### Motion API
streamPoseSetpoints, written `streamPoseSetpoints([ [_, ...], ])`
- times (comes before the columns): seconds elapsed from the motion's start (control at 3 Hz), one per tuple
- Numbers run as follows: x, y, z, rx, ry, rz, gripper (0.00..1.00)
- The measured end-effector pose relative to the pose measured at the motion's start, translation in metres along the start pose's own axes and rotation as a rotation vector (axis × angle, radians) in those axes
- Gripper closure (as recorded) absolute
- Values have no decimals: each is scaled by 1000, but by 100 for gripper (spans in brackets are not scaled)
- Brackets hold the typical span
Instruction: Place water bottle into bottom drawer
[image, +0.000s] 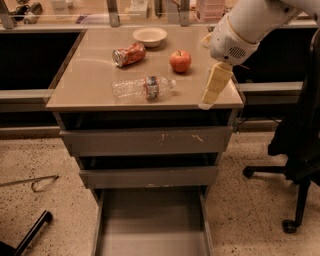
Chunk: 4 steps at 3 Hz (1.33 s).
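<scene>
The clear ribbed water bottle (142, 87) lies on its side near the front of the cabinet top (90, 75), its red-blue-white label towards the right end. The bottom drawer (150, 225) is pulled out below, and its flat grey floor holds nothing. My gripper (214, 87) hangs from the white arm (250, 25) over the right front of the top, to the right of the bottle and apart from it.
A crushed red soda can (129, 54), a white bowl (149, 35) and a red apple (180, 61) sit on the top behind the bottle. The scratched-front drawer (147, 141) and the middle drawer (149, 176) are shut. An office chair (300, 150) stands at the right.
</scene>
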<state>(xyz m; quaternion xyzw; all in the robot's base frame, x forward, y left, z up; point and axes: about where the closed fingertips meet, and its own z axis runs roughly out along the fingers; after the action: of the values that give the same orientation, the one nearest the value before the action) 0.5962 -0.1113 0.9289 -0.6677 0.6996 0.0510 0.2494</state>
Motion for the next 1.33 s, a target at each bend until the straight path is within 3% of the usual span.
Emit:
streamPoseSetpoints([
  [0.33,-14,-5,15,-16,-23,-34,0],
  [1.33,-89,-33,112,-147,-146,-172,0],
])
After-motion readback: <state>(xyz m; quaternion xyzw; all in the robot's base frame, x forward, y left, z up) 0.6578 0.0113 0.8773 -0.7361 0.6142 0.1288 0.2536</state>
